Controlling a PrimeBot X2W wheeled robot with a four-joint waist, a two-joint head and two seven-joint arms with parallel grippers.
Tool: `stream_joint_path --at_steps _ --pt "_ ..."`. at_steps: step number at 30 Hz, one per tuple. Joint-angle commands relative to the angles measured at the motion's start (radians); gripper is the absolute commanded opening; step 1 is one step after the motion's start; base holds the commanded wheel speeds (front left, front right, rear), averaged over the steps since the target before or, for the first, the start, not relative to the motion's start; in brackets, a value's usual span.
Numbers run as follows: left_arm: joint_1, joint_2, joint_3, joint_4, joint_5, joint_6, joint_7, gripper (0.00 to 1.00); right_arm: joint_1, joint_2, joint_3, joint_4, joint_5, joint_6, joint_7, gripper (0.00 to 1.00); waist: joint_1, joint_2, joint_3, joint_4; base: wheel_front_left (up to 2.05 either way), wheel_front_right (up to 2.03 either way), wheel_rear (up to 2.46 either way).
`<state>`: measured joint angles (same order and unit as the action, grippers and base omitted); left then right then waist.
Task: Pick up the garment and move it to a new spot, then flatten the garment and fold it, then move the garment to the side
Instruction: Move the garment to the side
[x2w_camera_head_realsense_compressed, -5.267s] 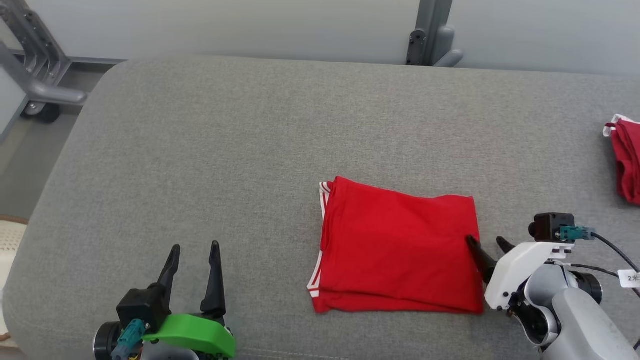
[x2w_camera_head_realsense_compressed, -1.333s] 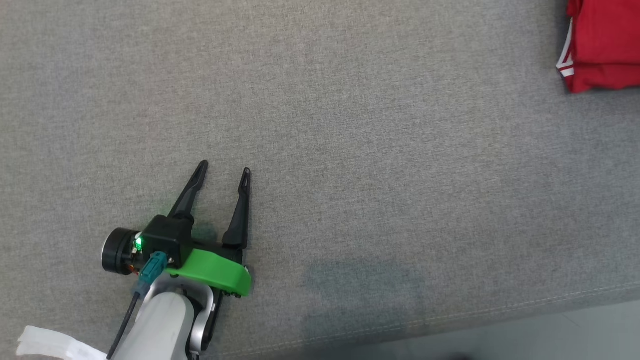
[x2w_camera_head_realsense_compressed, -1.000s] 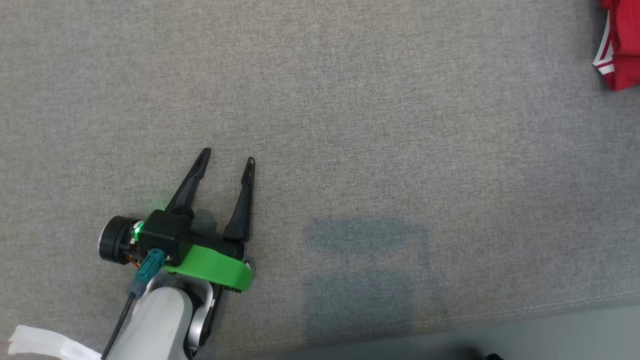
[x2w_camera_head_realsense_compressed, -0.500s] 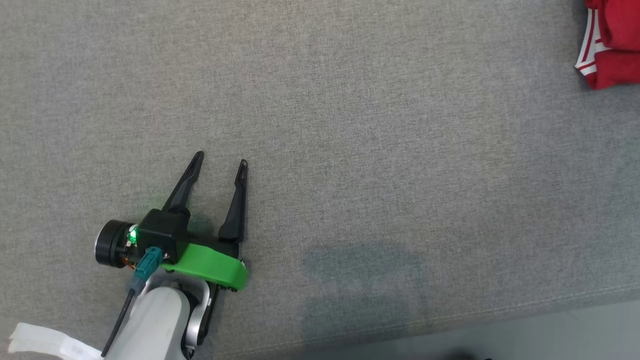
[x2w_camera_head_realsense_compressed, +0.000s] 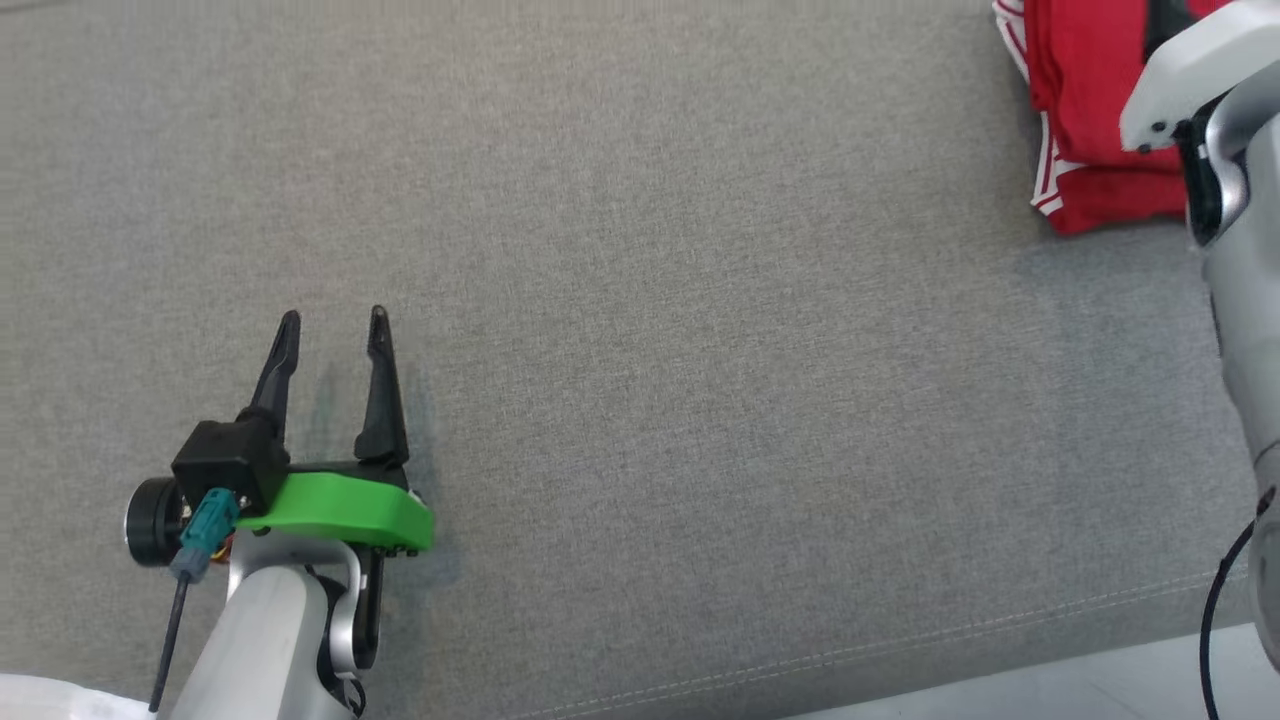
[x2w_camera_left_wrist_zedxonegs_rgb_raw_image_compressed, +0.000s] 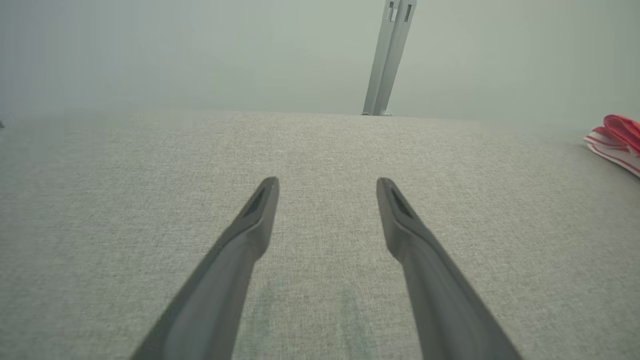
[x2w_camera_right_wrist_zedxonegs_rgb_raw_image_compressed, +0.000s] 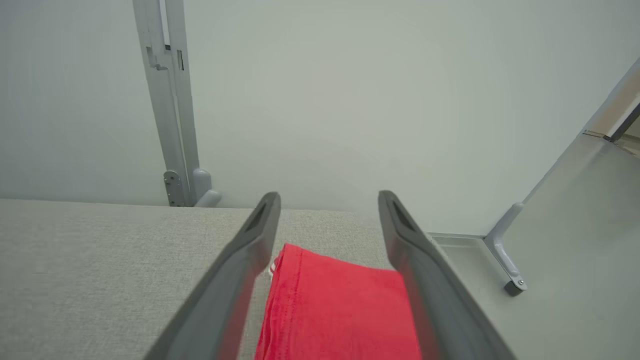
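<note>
The red garment (x2w_camera_head_realsense_compressed: 1085, 120), folded and edged with white stripes, lies on the grey cushion at the upper right of the head view. My right arm's pale wrist (x2w_camera_head_realsense_compressed: 1190, 60) covers part of it. In the right wrist view, my right gripper (x2w_camera_right_wrist_zedxonegs_rgb_raw_image_compressed: 327, 205) is open just above the garment (x2w_camera_right_wrist_zedxonegs_rgb_raw_image_compressed: 340, 310), whose red cloth shows between the two fingers. My left gripper (x2w_camera_head_realsense_compressed: 333, 318) is open and empty, low over bare cushion at the lower left, far from the garment. From the left wrist, that gripper (x2w_camera_left_wrist_zedxonegs_rgb_raw_image_compressed: 327, 187) points across the cushion, with the garment (x2w_camera_left_wrist_zedxonegs_rgb_raw_image_compressed: 617, 142) at the right edge.
The grey cushion (x2w_camera_head_realsense_compressed: 700, 350) spreads wide between the two grippers. Its front seam (x2w_camera_head_realsense_compressed: 900, 645) runs along the bottom, with pale floor (x2w_camera_head_realsense_compressed: 1100, 685) beyond. A grey metal post (x2w_camera_right_wrist_zedxonegs_rgb_raw_image_compressed: 170, 115) stands at the wall behind. A metal bracket (x2w_camera_right_wrist_zedxonegs_rgb_raw_image_compressed: 505, 250) stands past the cushion's right end.
The head camera has swung, so the whole picture has shifted. My right arm's wrist has come into view over the garment. The left gripper is still open and empty.
</note>
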<state>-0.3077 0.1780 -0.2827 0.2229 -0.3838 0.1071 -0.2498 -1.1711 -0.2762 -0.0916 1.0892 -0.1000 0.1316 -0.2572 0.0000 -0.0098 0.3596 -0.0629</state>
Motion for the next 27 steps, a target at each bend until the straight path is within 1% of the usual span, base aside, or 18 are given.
stream_joint_path --at_steps 1,3,4,5,8,11,15,19,22,27 --pt "0.018 0.000 0.015 0.016 -0.011 0.006 -0.008 1.00 0.035 0.002 0.019 -0.014 0.046 -0.002 -0.008 1.00 0.0000 0.0098 -0.108 -0.015 0.00 0.00 0.00" --pt "0.032 -0.004 0.037 0.037 -0.020 0.013 -0.012 1.00 0.083 0.020 0.063 -0.043 0.106 -0.002 -0.008 1.00 0.0000 0.0098 -0.143 -0.012 0.00 0.00 0.00" --pt "0.049 -0.006 0.059 0.054 -0.030 0.018 -0.014 1.00 0.142 0.031 0.108 -0.097 0.157 -0.002 -0.008 1.00 0.0000 0.0098 -0.174 -0.007 0.00 0.00 0.00" --pt "0.058 -0.009 0.069 0.061 -0.032 0.018 -0.015 1.00 0.176 0.037 0.126 -0.127 0.189 -0.002 -0.008 1.00 0.0000 0.0098 -0.190 -0.004 0.00 0.00 0.00" --pt "0.085 -0.014 0.098 0.068 -0.029 0.024 -0.015 1.00 0.279 0.038 0.160 -0.240 0.260 -0.002 -0.008 1.00 0.0000 0.0098 -0.228 0.001 0.00 0.00 0.00" --pt "0.121 -0.027 0.130 0.058 -0.020 0.033 -0.015 1.00 0.403 0.066 0.178 -0.352 0.312 -0.002 -0.009 1.00 0.0000 0.0098 -0.263 0.005 0.00 0.00 0.00" --pt "0.167 -0.041 0.159 0.053 -0.014 0.024 -0.015 1.00 0.550 0.100 0.200 -0.490 0.336 -0.002 -0.009 1.00 0.0000 0.0098 -0.299 0.005 0.00 0.00 0.00" --pt "0.201 -0.052 0.168 0.052 -0.002 0.007 -0.015 1.00 0.679 0.148 0.200 -0.599 0.334 -0.002 -0.009 1.00 0.0000 0.0098 -0.324 0.008 0.00 0.00 0.00" --pt "0.228 -0.063 0.158 0.058 0.006 -0.010 -0.015 1.00 0.766 0.174 0.187 -0.665 0.327 -0.002 -0.009 1.00 0.0000 0.0098 -0.340 0.014 0.00 0.00 0.00" --pt "0.250 -0.078 0.152 0.067 0.017 -0.018 -0.015 1.00 0.875 0.204 0.156 -0.735 0.314 -0.002 -0.009 1.00 0.0000 0.0098 -0.353 0.029 0.00 0.00 0.00"
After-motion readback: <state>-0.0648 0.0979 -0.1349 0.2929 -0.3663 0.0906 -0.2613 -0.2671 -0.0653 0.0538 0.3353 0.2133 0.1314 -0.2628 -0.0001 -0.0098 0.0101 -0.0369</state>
